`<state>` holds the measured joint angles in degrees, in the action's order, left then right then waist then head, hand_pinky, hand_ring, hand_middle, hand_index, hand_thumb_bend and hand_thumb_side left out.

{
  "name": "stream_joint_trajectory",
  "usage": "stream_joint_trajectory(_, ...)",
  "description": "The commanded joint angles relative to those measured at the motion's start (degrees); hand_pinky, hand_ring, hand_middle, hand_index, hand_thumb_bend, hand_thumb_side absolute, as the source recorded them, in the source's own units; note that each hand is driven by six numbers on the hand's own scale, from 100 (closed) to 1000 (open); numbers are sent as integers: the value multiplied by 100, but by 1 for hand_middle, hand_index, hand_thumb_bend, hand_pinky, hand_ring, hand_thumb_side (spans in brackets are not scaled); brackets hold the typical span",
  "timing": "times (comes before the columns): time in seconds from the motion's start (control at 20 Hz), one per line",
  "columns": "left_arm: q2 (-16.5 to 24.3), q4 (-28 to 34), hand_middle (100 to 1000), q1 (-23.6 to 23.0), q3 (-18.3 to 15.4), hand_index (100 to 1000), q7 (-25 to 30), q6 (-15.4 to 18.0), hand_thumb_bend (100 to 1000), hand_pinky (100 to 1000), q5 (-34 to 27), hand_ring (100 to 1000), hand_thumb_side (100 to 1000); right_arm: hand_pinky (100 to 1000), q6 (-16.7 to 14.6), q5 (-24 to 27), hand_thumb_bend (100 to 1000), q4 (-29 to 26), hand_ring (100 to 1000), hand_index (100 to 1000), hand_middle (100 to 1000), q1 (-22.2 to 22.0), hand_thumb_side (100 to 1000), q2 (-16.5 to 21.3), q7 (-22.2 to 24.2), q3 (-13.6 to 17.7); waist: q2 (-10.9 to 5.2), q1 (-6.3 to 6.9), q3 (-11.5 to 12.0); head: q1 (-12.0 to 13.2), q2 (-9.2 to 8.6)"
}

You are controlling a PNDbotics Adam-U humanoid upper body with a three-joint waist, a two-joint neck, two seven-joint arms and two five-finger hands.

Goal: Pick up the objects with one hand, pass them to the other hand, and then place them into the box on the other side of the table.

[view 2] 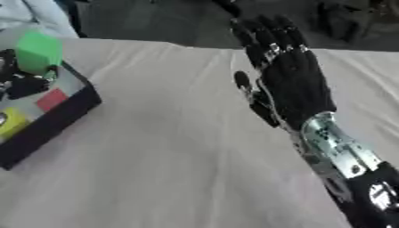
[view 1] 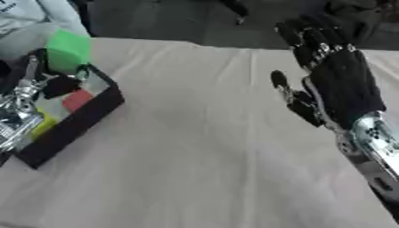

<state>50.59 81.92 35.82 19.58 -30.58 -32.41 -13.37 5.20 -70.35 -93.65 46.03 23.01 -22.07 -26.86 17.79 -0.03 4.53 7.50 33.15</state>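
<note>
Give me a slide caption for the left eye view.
Left hand holds a green block over the black box; right hand open.

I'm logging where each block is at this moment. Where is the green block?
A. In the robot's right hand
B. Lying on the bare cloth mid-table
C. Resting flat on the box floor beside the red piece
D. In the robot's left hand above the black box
D: the green block sits in the left hand over the black box, while the right hand is open and empty.

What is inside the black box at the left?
Inside the black box lie a red block and a yellow piece. The left hand holds a green block over it.
</note>
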Motion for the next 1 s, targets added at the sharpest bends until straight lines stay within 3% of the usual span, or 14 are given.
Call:
stream_joint_trajectory(0.05, 225, -106, 518, 21, -161, 495, -782, -768, 100, 836, 121, 745, 257, 901, 8, -20, 346, -126, 873, 933, 837, 73, 100, 124, -23, 87, -112, 28, 4, 34, 11)
stream_joint_trajectory(0.15, 247, -129, 541, 1, -184, 536, -771, -623, 100, 830, 229, 754, 185, 900, 2, -5, 341, -129, 871, 931, 833, 68, 100, 121, -29, 85, -113, 26, 6, 47, 14)
stream_joint_trajectory(0.2, 253, -153, 594, -15, -202, 590, -756, -543, 100, 845, 292, 784, 167, 901, -18, 8, 339, -134, 871, 930, 833, 68, 100, 123, -38, 84, -113, 24, 6, 54, 14)
stream_joint_trajectory(0.25, 260, -178, 672, -27, -209, 677, -725, -489, 100, 875, 360, 838, 230, 902, -37, 19, 339, -141, 870, 930, 833, 69, 100, 128, -50, 84, -114, 22, 6, 58, 15)
stream_joint_trajectory(0.3, 270, -196, 768, -37, -210, 773, -682, -462, 100, 926, 449, 909, 410, 903, -50, 28, 334, -146, 870, 929, 833, 70, 100, 134, -63, 85, -115, 20, 5, 63, 17)
stream_joint_trajectory(0.35, 280, -214, 783, -45, -211, 808, -632, -471, 206, 957, 566, 931, 548, 902, -57, 36, 341, -151, 869, 928, 831, 72, 100, 139, -75, 87, -117, 19, 3, 69, 21)
stream_joint_trajectory(0.45, 290, -266, 806, -59, -212, 850, -503, -573, 380, 1000, 853, 967, 725, 903, -65, 52, 346, -160, 869, 926, 830, 77, 100, 147, -98, 86, -120, 18, -3, 80, 21)
stream_joint_trajectory(0.5, 291, -284, 818, -64, -210, 864, -416, -631, 426, 1000, 1019, 983, 756, 904, -74, 58, 348, -166, 869, 926, 830, 80, 100, 153, -108, 81, -121, 18, -5, 83, 18)
stream_joint_trajectory(0.6, 286, -312, 826, -65, -229, 872, -217, -735, 455, 1000, 1302, 994, 770, 904, -89, 71, 352, -177, 868, 925, 829, 83, 100, 162, -126, 78, -124, 23, -6, 82, 18)
stream_joint_trajectory(0.9, 286, -350, 820, -47, -332, 865, 33, -961, 428, 1000, 1599, 988, 714, 901, -96, 90, 353, -171, 867, 924, 829, 71, 100, 182, -156, 80, -124, 44, -13, 93, 24)
stream_joint_trajectory(1.0, 293, -343, 822, -47, -351, 868, 54, -1008, 426, 1000, 1624, 989, 624, 900, -99, 93, 355, -166, 866, 924, 828, 69, 100, 185, -161, 77, -124, 51, -15, 96, 20)
